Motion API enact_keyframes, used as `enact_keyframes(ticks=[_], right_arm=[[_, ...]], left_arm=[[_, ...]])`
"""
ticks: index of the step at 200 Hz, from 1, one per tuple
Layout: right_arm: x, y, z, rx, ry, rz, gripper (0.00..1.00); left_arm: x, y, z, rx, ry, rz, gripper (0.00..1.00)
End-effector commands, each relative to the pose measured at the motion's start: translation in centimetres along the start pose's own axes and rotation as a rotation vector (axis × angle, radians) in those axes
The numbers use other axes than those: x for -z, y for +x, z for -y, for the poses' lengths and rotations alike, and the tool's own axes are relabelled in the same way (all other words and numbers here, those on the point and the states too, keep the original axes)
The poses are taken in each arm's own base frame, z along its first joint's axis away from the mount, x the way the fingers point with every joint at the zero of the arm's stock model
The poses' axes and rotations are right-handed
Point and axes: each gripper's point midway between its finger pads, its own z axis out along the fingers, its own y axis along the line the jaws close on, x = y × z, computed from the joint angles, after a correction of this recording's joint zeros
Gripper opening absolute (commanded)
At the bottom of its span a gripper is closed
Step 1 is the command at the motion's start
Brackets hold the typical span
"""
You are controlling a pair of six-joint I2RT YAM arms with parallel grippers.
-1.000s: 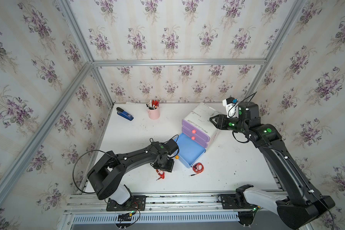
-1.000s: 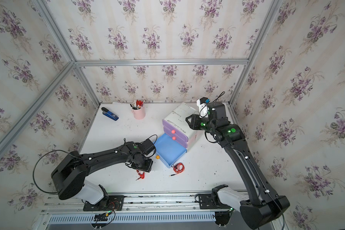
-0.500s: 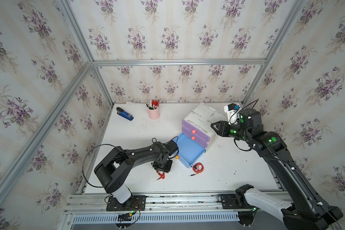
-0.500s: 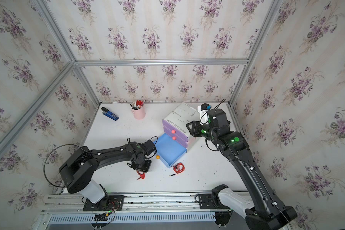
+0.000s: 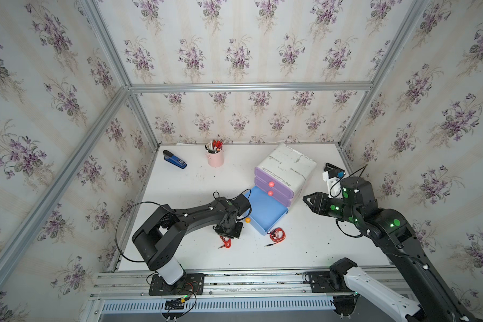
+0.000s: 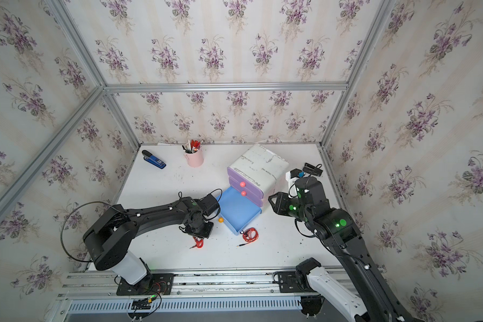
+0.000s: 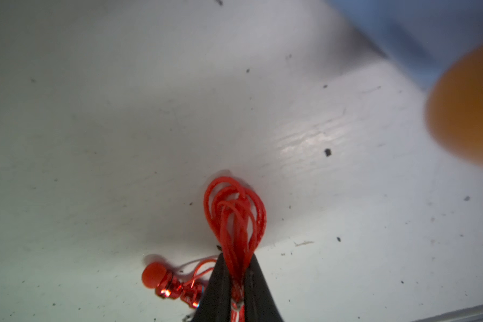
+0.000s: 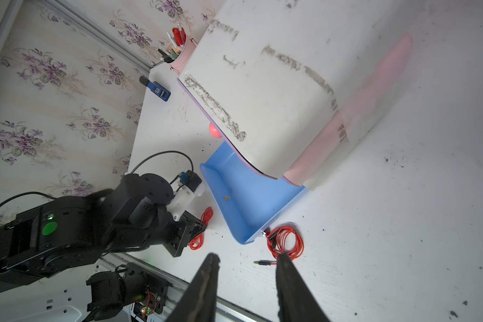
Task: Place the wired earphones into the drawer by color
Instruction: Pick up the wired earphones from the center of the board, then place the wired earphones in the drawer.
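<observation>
In the left wrist view my left gripper (image 7: 236, 260) is shut on a red bundle of wired earphones (image 7: 234, 217) that lies on the white table, its earbuds (image 7: 162, 281) beside the fingers. Both top views show this bundle (image 5: 226, 242) (image 6: 198, 243) under the left wrist. Another red bundle (image 5: 277, 234) (image 8: 286, 239) lies against the front corner of the open blue drawer (image 5: 265, 214) (image 8: 243, 200), which looks empty. My right gripper (image 8: 246, 258) hangs open in the air to the right of the drawer unit (image 5: 286, 167), holding nothing. No black or white earphones show.
The blue drawer's orange knob (image 5: 247, 220) is close to my left wrist. Two purple drawers with pink knobs (image 5: 271, 184) are shut. A pink pen cup (image 5: 215, 157) and a blue stapler (image 5: 175, 161) stand at the back. A small black part (image 6: 313, 168) lies at the back right.
My left gripper has closed on the red cord. The right arm has drawn back from the drawer unit toward the front right, its jaws staying open.
</observation>
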Motion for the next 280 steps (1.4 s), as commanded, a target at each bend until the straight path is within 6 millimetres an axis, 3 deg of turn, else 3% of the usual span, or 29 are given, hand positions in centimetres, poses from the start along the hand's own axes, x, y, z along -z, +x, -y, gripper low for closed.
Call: enact_keyframes(ticks=[1, 49, 73, 106, 130, 164, 188, 238, 280], right_arm=[[0.7, 1.1, 1.1, -0.041, 0.051, -0.033, 0.38], [1.2, 4.5, 2.5, -0.065, 0.086, -0.148, 0.40], [1.3, 5.6, 3.2, -0.105, 0.085, -0.142, 0.40], [-0.2, 7.8, 3.7, -0.173, 0.044, -0.177, 0.40], [-1.1, 9.1, 4.6, -0.185, 0.068, -0.202, 0.40], [-2.1, 10.5, 4.7, -0.136, 0.105, -0.250, 0.40], [-3.5, 11.3, 4.0, -0.089, 0.119, -0.284, 0.40], [-6.3, 13.5, 2.2, 0.035, 0.157, -0.341, 0.41], [-8.0, 16.2, 2.5, 0.140, 0.254, -0.348, 0.40]], left_arm=[[1.3, -0.1, 0.4, -0.027, 0.025, 0.018, 0.12], [8.0, -0.4, 1.4, -0.046, 0.111, 0.124, 0.11], [13.4, -1.3, 2.0, -0.064, 0.167, 0.240, 0.12], [19.9, -4.7, 4.1, -0.106, 0.244, 0.410, 0.13], [21.5, -7.7, 6.2, -0.111, 0.315, 0.478, 0.13], [18.8, -11.9, 8.0, -0.064, 0.367, 0.481, 0.13], [16.3, -13.8, 8.0, -0.014, 0.378, 0.469, 0.12], [11.9, -16.3, 7.1, 0.085, 0.404, 0.478, 0.13], [9.1, -17.6, 7.3, 0.104, 0.413, 0.470, 0.17]])
